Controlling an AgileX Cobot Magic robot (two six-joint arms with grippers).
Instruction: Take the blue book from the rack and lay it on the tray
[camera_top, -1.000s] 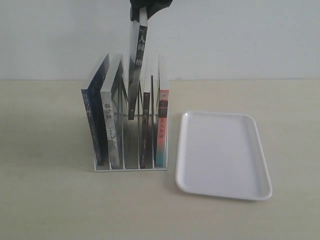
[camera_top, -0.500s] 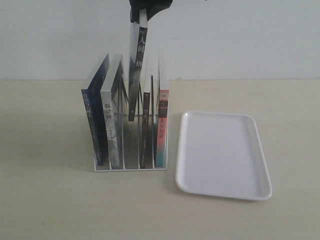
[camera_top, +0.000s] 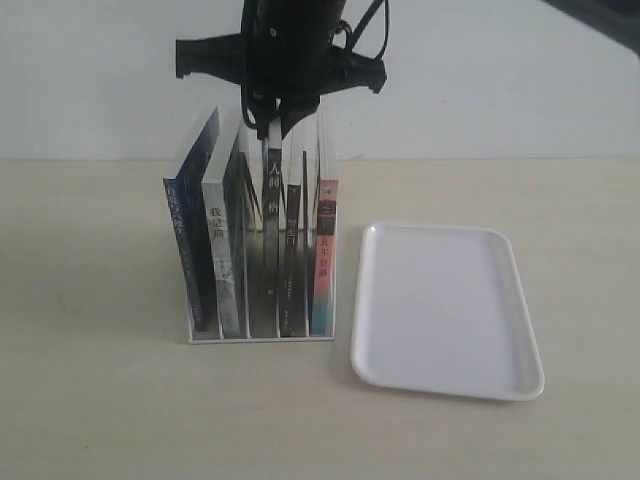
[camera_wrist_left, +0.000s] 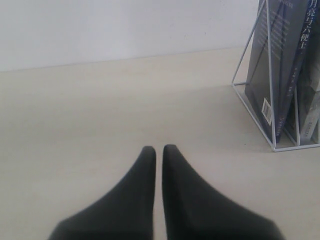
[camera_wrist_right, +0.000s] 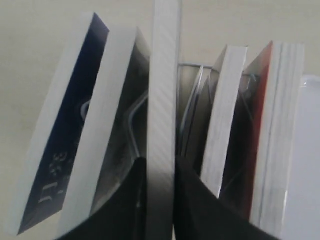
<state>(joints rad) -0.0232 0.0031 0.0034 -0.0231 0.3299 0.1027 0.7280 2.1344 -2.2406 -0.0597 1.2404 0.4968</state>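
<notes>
The blue book leans in the leftmost slot of the wire rack; its dark blue cover also shows in the left wrist view and the right wrist view. My right gripper is above the rack's middle slot, shut on the top edge of a different book, one with a grey-black spine, which stands down in that slot. The white tray lies right of the rack. My left gripper is shut and holds nothing, low over the table beside the rack's end.
Other books stand in the rack: a white-spined one, a dark thin one and a pink-and-teal-spined one. The right arm's black body and cables hang above the rack. A white wall stands behind.
The right gripper has come down with the grey-black-spined book, which was raised above the rack and now sits deep in the middle slot. The other books and the tray have not moved.
</notes>
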